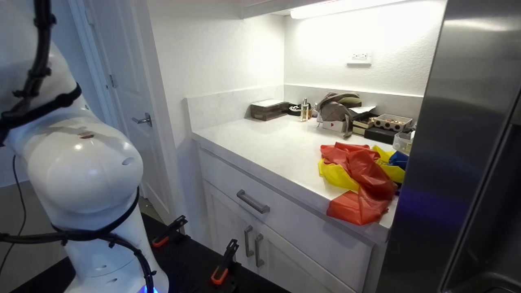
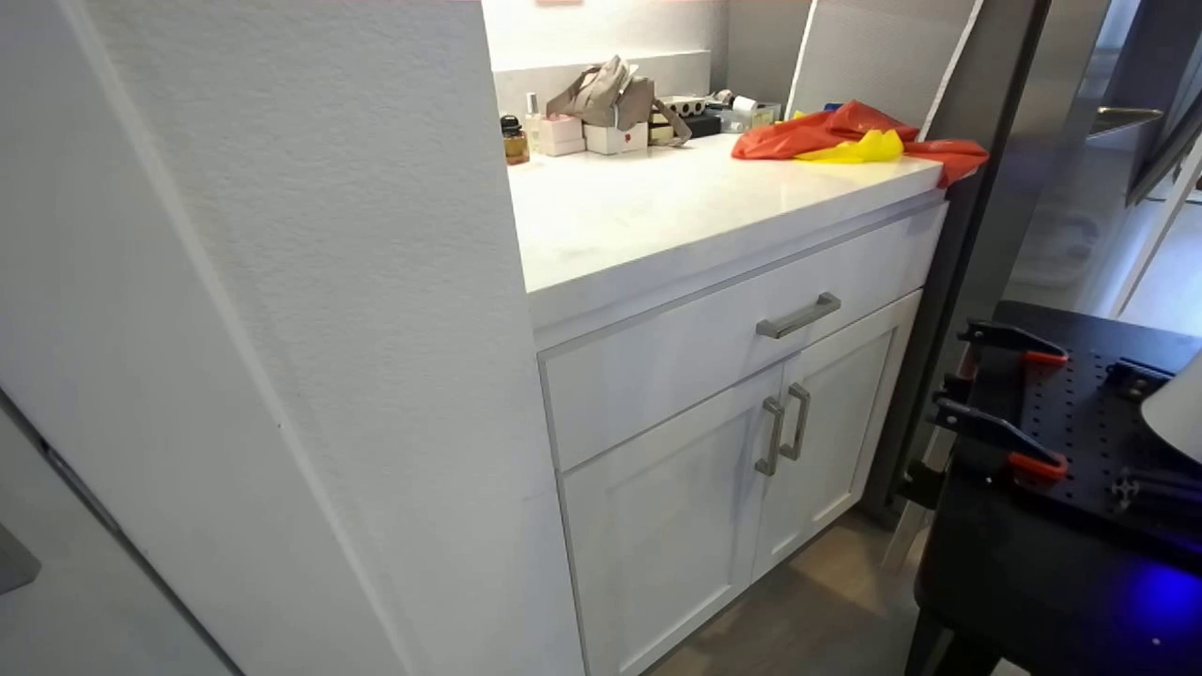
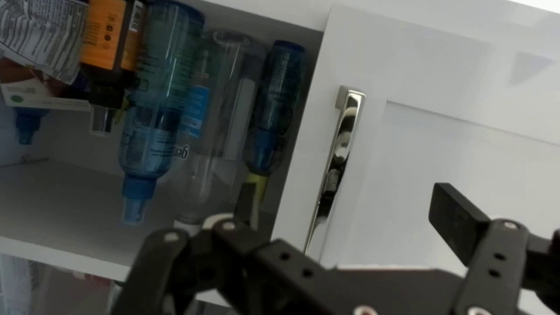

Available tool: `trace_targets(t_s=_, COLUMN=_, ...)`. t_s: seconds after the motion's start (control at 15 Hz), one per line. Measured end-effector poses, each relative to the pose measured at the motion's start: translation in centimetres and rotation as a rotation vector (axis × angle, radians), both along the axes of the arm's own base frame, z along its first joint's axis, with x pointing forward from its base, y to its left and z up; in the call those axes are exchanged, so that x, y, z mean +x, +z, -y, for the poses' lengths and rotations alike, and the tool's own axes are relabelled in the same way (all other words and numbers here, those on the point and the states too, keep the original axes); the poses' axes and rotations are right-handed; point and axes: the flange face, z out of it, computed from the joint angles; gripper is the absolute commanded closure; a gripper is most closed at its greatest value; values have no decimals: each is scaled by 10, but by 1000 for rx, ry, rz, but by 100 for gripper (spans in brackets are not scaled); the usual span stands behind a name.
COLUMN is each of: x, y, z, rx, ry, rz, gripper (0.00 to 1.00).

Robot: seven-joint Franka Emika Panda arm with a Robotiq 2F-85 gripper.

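In the wrist view the gripper (image 3: 348, 205) is hiding the lower end of the handle (image 3: 345, 140) and the left edge is cropping a printed packet (image 3: 43, 39), while in an exterior view the edge is cropping the arm (image 1: 81, 171).

Handle (image 3: 334, 175): on the door (image 3: 459, 144), between my jaws as I see it in the wrist view.
Bottles (image 3: 153, 100): inside the cupboard (image 3: 65, 214), left of the door there.
Cloth (image 1: 366, 175): in both exterior views I have it on the countertop (image 1: 260, 142) beside the fridge (image 1: 439, 162), overhanging the front.
Bag (image 1: 336, 112): behind the cloth, toward the wall (image 1: 321, 57), on a box (image 1: 333, 125).
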Motion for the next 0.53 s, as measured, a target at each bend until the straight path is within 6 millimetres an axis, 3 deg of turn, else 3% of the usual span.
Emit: trace_targets(t_s=0.53, x=2, y=-9, z=-2, rx=-32, ry=-3, rz=37, gripper=0)
